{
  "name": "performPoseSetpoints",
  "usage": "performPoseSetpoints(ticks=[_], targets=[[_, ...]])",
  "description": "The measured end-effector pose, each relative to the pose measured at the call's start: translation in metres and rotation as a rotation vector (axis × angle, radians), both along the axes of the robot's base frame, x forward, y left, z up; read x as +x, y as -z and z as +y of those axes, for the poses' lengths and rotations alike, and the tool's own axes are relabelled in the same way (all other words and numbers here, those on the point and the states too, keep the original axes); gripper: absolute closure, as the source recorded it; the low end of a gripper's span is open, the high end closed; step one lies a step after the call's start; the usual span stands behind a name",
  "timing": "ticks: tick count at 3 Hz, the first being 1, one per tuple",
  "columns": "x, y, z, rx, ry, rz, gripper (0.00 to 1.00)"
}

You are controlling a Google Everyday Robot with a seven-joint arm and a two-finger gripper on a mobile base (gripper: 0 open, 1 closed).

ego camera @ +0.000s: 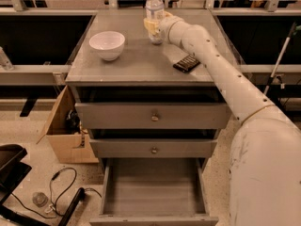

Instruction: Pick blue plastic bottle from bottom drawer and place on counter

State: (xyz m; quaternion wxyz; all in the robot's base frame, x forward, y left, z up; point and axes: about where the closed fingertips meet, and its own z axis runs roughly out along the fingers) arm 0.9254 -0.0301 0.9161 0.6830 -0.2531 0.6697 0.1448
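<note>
The blue plastic bottle (154,6), clear with a white cap, stands upright at the far middle of the counter (136,67). My gripper (152,26) is shut around its lower half, with the white arm reaching in from the right. The bottle's base is at the counter surface or just above it; I cannot tell which. The bottom drawer (155,192) is pulled open and its grey inside shows nothing in it. The two upper drawers are shut.
A white bowl (107,44) sits on the counter's left part. A black flat device (186,63) lies on its right part, under my arm. A cardboard box (63,135) stands left of the cabinet. Black cables (61,182) and a tiny bottle (39,199) lie on the floor.
</note>
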Motion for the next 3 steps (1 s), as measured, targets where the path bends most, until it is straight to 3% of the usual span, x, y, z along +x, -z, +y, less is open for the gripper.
performPoseSetpoints(ticks=[2, 3], targets=[[0.0016, 0.0111, -0.0132, 0.024, 0.041, 0.001, 1.00], [0.0017, 0.0111, -0.0131, 0.024, 0.041, 0.001, 0.84]])
